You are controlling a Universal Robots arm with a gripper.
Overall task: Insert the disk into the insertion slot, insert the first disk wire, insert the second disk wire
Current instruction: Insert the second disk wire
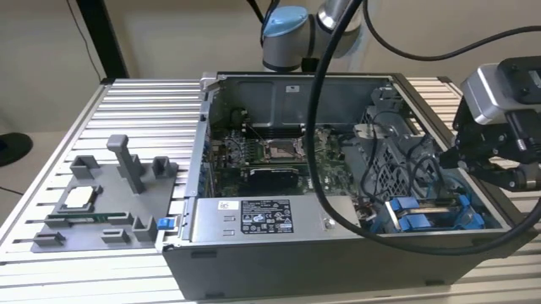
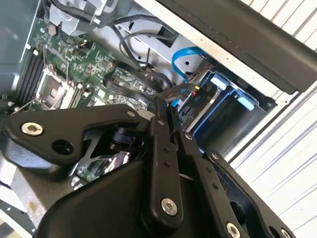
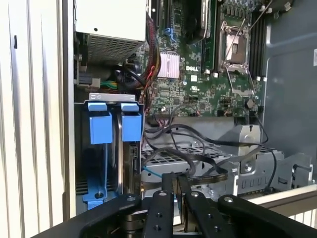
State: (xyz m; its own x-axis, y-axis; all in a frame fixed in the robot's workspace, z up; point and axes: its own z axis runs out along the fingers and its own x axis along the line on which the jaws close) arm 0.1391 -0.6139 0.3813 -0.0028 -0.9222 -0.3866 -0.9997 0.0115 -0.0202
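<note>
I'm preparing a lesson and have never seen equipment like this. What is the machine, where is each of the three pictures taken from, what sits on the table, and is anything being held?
The machine is a robot arm ending in a black gripper, a two-fingered clamp. The exterior view comes from a camera standing off the arm; both wrist views come from cameras riding near the gripper, looking past its fingers into the case.

On the ribbed metal table stands an open grey computer case, showing its green circuit board and power-supply box. To the exterior view's left lies a grey holder tray.

The fingers are pressed together over the insertion slot with its blue tabs. I see nothing between them.
</note>
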